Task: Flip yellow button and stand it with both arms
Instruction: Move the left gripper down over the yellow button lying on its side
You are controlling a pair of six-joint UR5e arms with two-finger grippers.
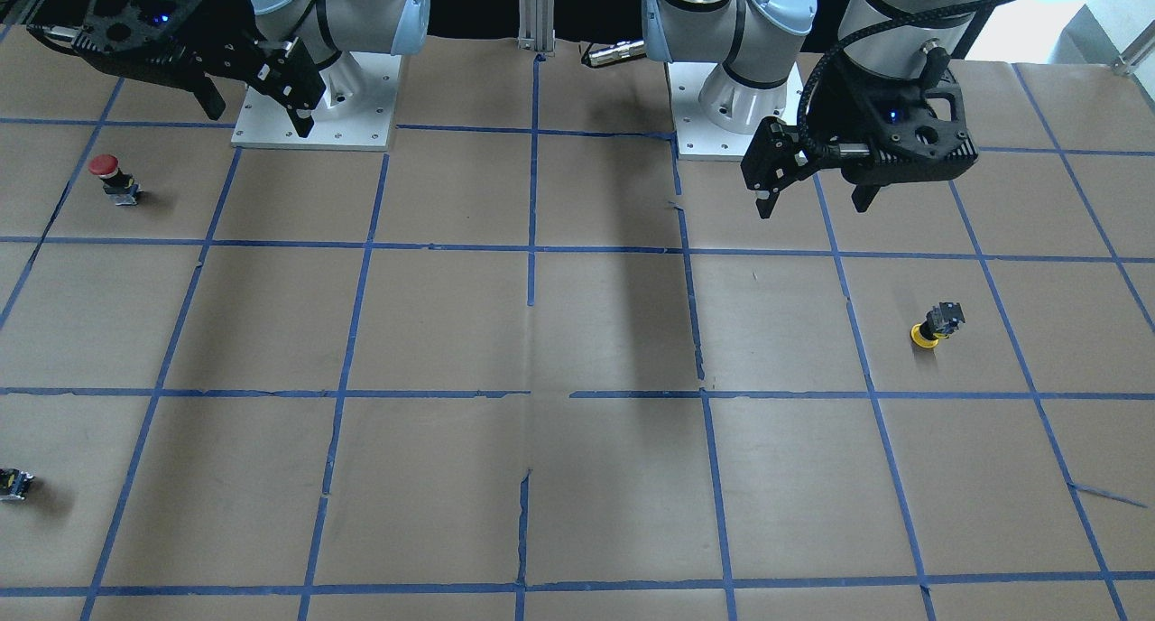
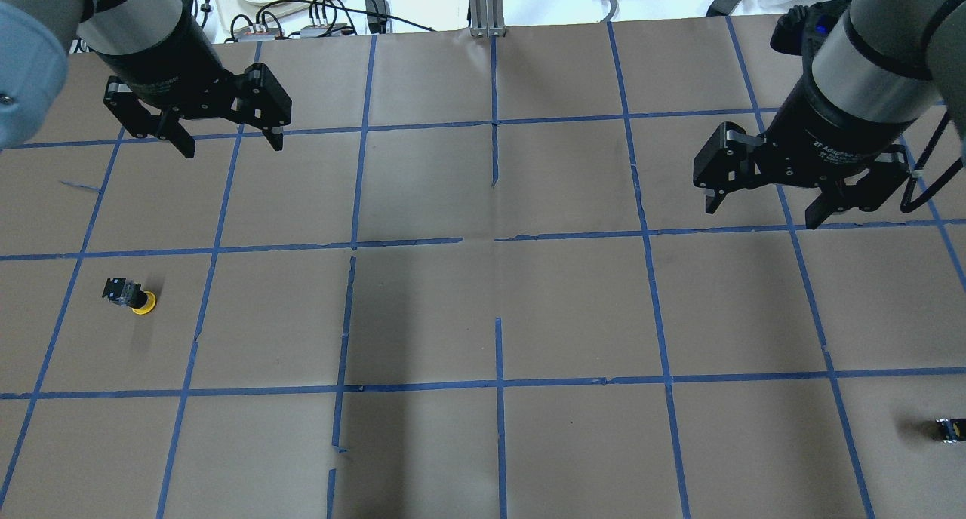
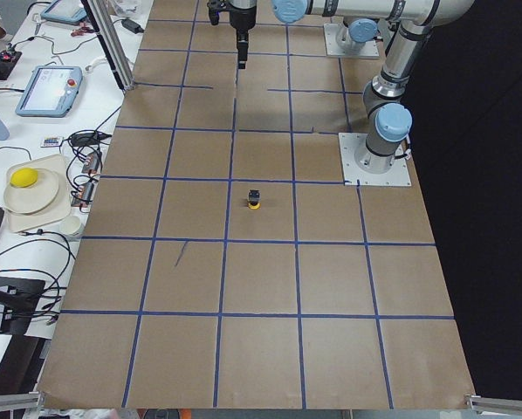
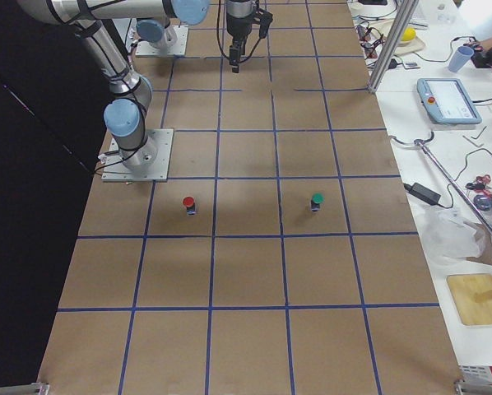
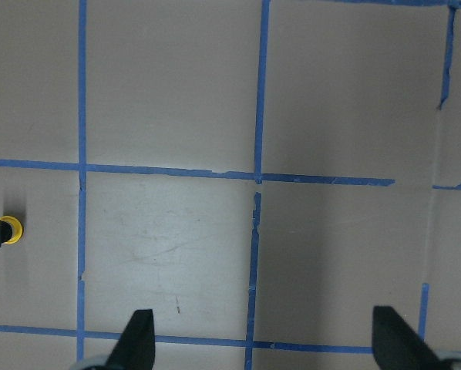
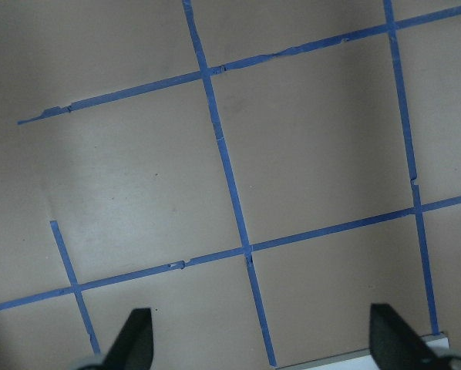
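Yellow button (image 2: 130, 296) stands cap-down on the tabletop (image 2: 573, 308), out toward the robot's left and well apart from the left tool (image 2: 232, 145), which hangs spread and empty. The right tool (image 2: 762, 213) also gapes, holding nothing. Blue tape (image 2: 423, 386) grids the brown surface. A red button (image 1: 115, 177) stands far right; a switch block (image 2: 952, 428) is cut off at the view's edge.
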